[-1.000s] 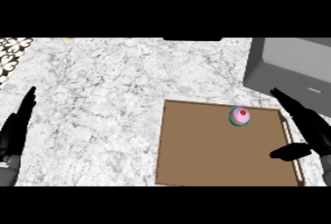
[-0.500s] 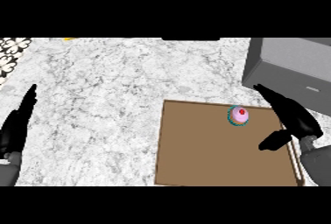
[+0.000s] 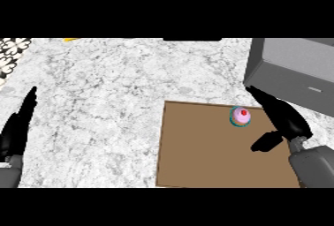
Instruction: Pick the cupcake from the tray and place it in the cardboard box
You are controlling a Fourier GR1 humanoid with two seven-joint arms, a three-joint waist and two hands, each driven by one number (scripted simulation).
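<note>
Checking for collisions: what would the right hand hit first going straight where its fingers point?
Probably nothing: the right hand points up-left, missing the cupcake on its left and passing just beside the grey box, over the marble counter. Depth is unclear, so it could graze the box's corner.

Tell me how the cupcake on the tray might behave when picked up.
Probably light: the cupcake looks small beside the right hand. Its pink frosting and red topping would likely smear or dent, so the teal wrapper seems the safer contact. Sitting on the flat tray, it may tip if nudged high.
</note>
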